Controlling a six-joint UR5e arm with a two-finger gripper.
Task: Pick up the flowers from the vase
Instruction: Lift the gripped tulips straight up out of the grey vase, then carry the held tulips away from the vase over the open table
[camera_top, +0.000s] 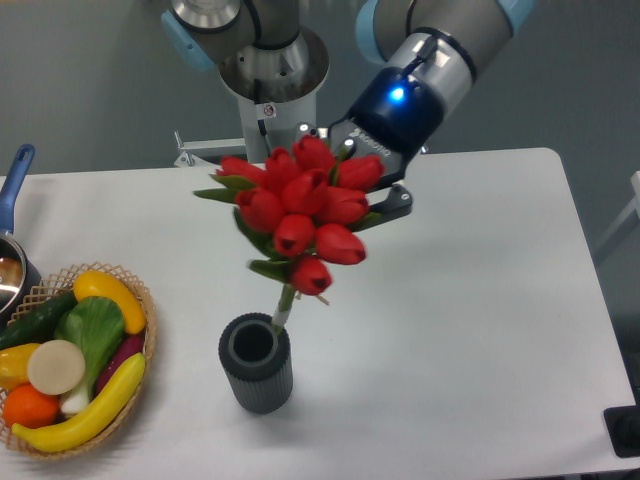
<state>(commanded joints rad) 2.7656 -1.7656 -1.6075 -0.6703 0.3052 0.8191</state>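
Note:
The flowers (305, 212), a bunch of red tulip buds with green leaves, hang tilted over the table, their stem end just above and behind the mouth of the vase. The vase (256, 362) is a dark grey ribbed cylinder standing upright near the table's front, its mouth empty. My gripper (375, 195) comes in from the upper right and is closed around the bunch from behind; one dark finger (396, 203) shows at the right of the buds, the other is hidden by the flowers.
A wicker basket (140, 300) with fruit and vegetables sits at the left front. A blue-handled pot (14, 180) is at the left edge. The robot base (270, 70) stands behind the table. A dark object (625, 432) sits at the right front corner.

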